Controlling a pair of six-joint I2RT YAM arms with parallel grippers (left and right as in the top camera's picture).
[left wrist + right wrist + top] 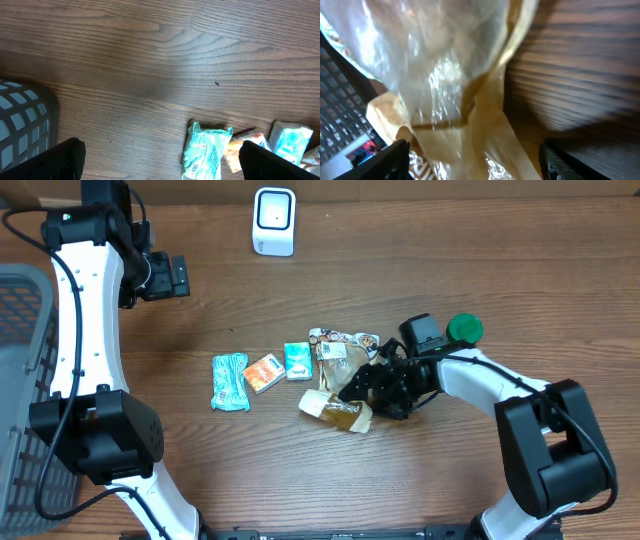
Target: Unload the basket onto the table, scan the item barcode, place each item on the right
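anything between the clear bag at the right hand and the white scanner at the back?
Only flat packets: a green packet and a printed packet lie beside the bag toward the scanner. Beyond them, bare table.

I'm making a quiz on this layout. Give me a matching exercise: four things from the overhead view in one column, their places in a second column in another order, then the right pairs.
Things
1. white scanner
2. grey basket
3. green round object
4. teal packet

Places
A. at the left edge of the view
B. just left of the orange packet
C. at the top, near the middle
D. furthest right of the four

Pairs: 1-C, 2-A, 3-D, 4-B.
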